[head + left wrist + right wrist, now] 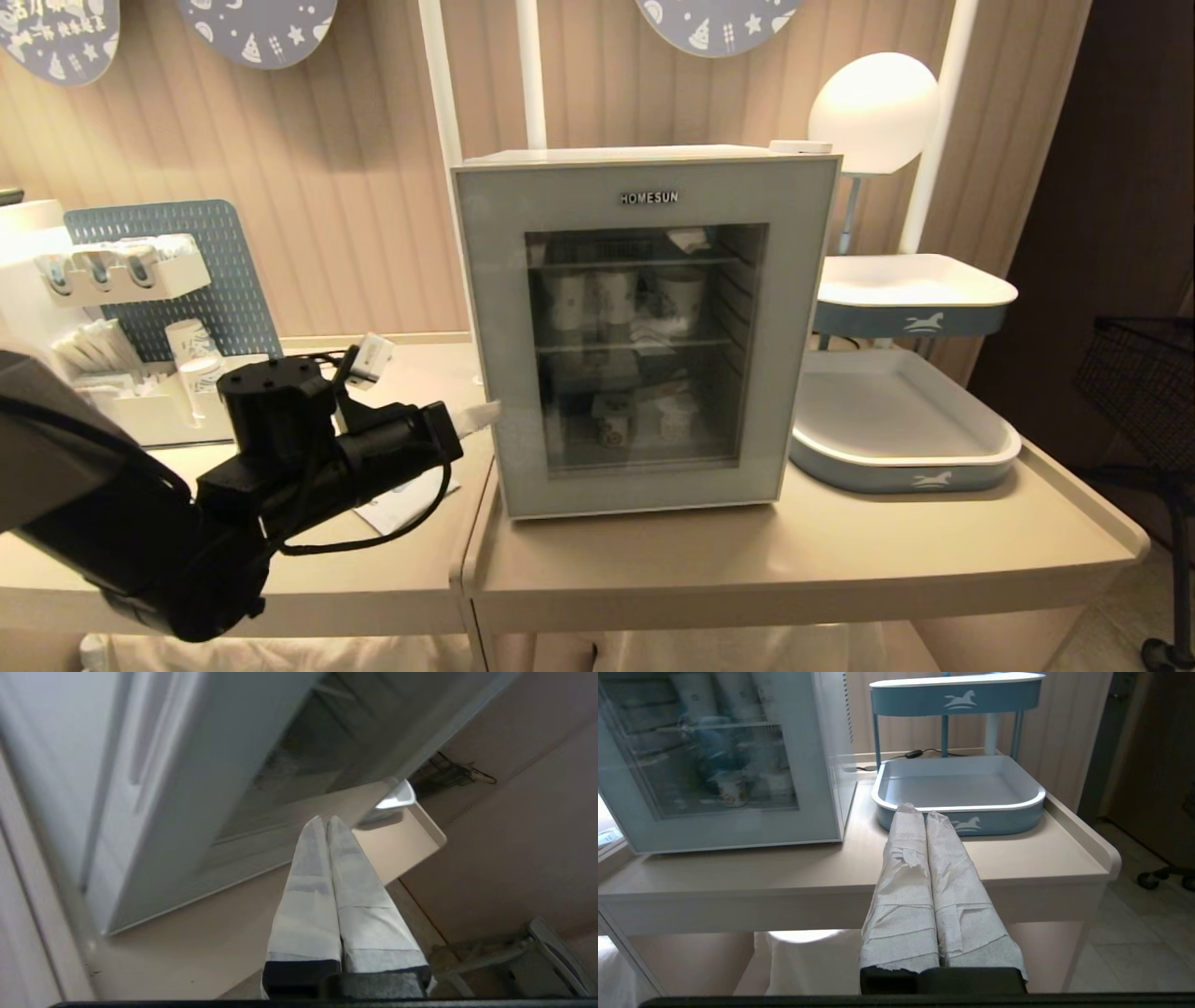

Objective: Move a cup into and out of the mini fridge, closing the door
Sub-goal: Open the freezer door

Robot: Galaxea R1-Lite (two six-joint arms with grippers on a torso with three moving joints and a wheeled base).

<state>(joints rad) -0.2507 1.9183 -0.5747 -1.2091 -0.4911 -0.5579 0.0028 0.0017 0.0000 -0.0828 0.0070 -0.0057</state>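
The left hand (pixel 485 413) is clenched and empty, its tip just beside the left edge of the door (pixel 644 336) of the mini fridge (pixel 653 156), which stands shut on the table (pixel 840 551). The right hand (pixel 920 812), also clenched, hangs before the table's edge.

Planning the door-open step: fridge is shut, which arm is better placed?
Left, probably. The left gripper, fingers shut, sits right at the left edge of the fridge door. The right gripper hangs back off the table, empty.
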